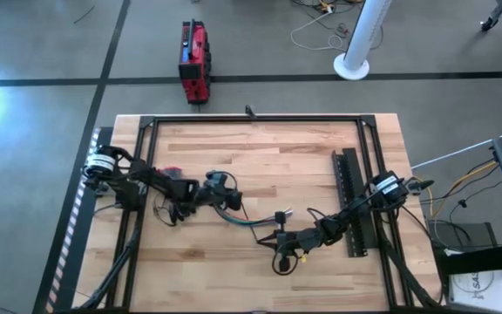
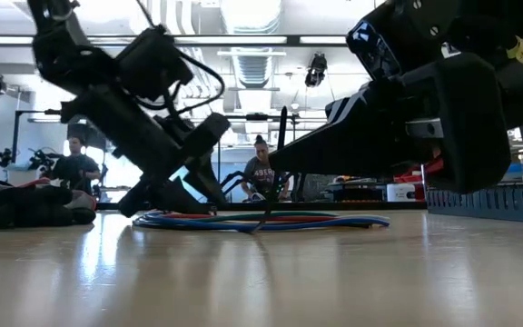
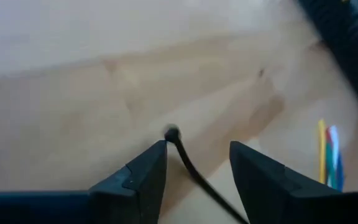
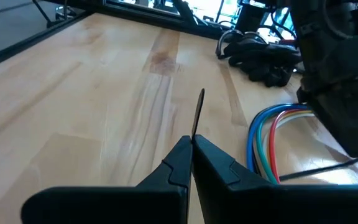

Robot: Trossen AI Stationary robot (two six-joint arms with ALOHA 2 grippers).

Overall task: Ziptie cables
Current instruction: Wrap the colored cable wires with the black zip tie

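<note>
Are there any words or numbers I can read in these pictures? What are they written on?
"SA": what seem to be the first letters on the white sheet beside the table in the high view; the rest is too blurred to read.
Print on the person's shirt in the low view: too small to read.
Marks on the white bands around both arms: too small to read.
Nothing else has readable text.
</note>
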